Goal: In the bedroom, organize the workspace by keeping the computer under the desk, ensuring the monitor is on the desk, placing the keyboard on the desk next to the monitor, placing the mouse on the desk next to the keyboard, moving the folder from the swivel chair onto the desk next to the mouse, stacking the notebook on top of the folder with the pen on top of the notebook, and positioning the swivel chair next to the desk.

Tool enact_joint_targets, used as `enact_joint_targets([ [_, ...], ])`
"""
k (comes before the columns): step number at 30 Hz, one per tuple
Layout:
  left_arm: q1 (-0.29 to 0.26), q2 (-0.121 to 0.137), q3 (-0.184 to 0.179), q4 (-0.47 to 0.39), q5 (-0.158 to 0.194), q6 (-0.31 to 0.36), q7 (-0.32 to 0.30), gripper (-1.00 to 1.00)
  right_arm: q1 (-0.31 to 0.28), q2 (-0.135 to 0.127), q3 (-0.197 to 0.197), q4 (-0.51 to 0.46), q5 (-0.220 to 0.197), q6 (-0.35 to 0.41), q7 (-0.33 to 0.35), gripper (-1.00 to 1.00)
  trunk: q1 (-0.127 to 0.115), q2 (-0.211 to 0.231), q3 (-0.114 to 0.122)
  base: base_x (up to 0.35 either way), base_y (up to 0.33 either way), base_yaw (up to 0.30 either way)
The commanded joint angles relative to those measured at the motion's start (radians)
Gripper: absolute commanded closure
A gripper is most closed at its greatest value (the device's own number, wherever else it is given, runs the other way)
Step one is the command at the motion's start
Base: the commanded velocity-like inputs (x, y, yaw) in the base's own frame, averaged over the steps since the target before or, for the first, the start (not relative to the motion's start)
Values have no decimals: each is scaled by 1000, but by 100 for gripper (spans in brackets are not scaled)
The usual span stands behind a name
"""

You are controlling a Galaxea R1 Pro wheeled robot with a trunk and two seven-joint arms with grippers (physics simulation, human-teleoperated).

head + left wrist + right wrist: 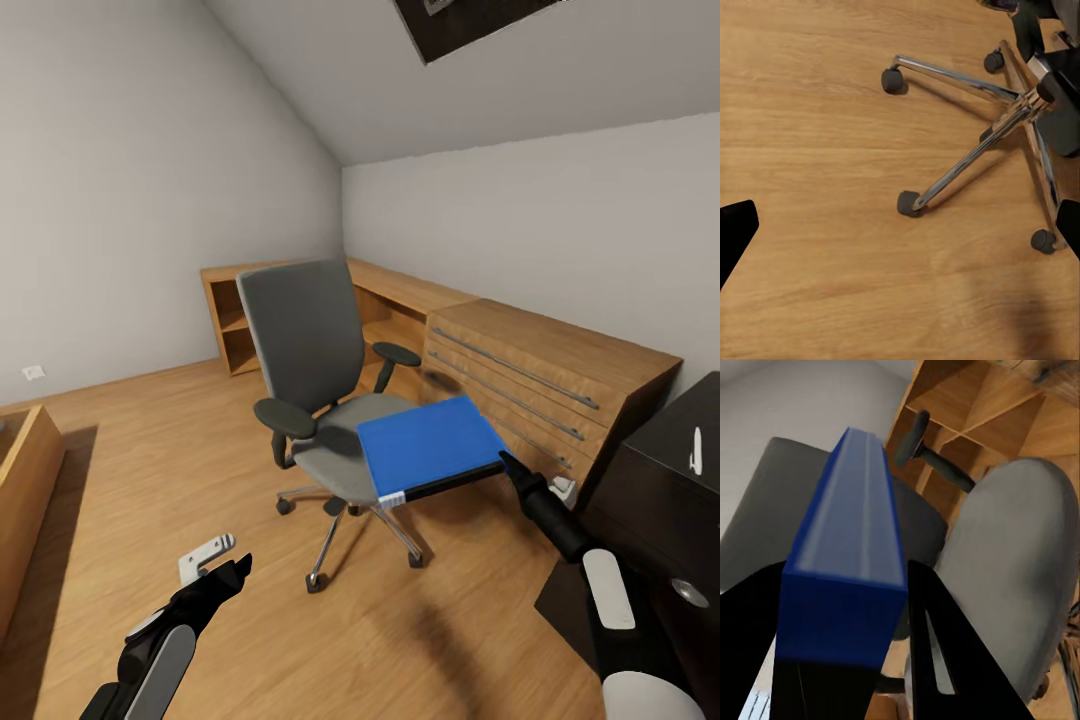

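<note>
A flat blue folder (432, 443) with a dark edge and a white spine label is shown held above the seat of the grey, chrome-based swivel chair (305, 345), pinched at its near corner by the fingers of the right gripper (506, 463). In the right wrist view the blue slab (847, 562) is seen edge-on between the two black fingers (937, 660). The left gripper (228, 578) hangs low over the wooden floor (180, 450), its fingers spread with nothing between them; the chair's star base and castors (967, 150) lie beneath it.

Because the folder is gripped only at one corner, with most of its length cantilevered, sagging, twisting or slipping out during a fast swing is judged the main risk. A sweep could also catch the chair's right armrest (395, 355).

The light wooden drawer unit (545, 375) stands just behind the chair. A dark desk (680, 500) carrying a white pen (696, 450) is seen at the right edge.
</note>
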Motion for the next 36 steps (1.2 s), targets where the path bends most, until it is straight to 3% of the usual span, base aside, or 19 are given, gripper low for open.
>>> enact_joint_targets([
  [1, -1, 1, -2, -1, 10, 1, 10, -100, -1, -2, -3, -16, -2, 8, 1, 100, -4, 7, 2, 0, 0, 0],
  [8, -1, 0, -3, 5, 10, 1, 11, -100, 2, -3, -5, -154, 39, 22, -60, 100, -31, 56, 24, 0, 0, 0],
  [11, -1, 0, -4, 10, 10, 1, 11, -100, 4, 11, -5, -250, 60, 47, -147, 100, -42, 77, 34, 0, 0, 0],
  [14, -1, 0, -4, 11, 10, 1, 11, -100, 9, 47, -7, -331, 66, 58, -252, 100, -54, 98, 43, 0, 0, 0],
  [17, -1, 0, -4, 12, 10, 1, 11, -100, 15, 104, -16, -428, 68, 60, -418, 100, -65, 119, 52, 0, 0, 0],
  [20, -1, 0, -5, 13, 10, 1, 11, -100, 30, 125, -20, -478, 68, 59, -507, 100, -77, 140, 62, 0, 0, 0],
  [26, -1, 0, -5, 14, 10, 1, 11, -100, 52, 139, -20, -507, 57, 64, -560, 100, -100, 182, 81, 0, 0, 0],
  [27, -1, 0, -5, 14, 10, 1, 11, -100, 52, 140, -21, -508, 49, 64, -562, 100, -104, 189, 84, 0, 0, 0],
  [31, -1, 0, -5, 14, 9, 1, 11, -100, 55, 140, -22, -505, -66, 66, -568, 100, -119, 217, 96, 0, 0, 0],
  [33, -1, 0, -5, 14, 9, 1, 11, -100, 56, 137, -23, -500, -170, 67, -570, 100, -127, 231, 103, 0, 0, 0],
  [36, -1, 0, -6, 14, 9, 1, 11, -100, 57, 131, -25, -496, -225, 67, -571, 100, -138, 252, 112, 0, 0, 0],
])
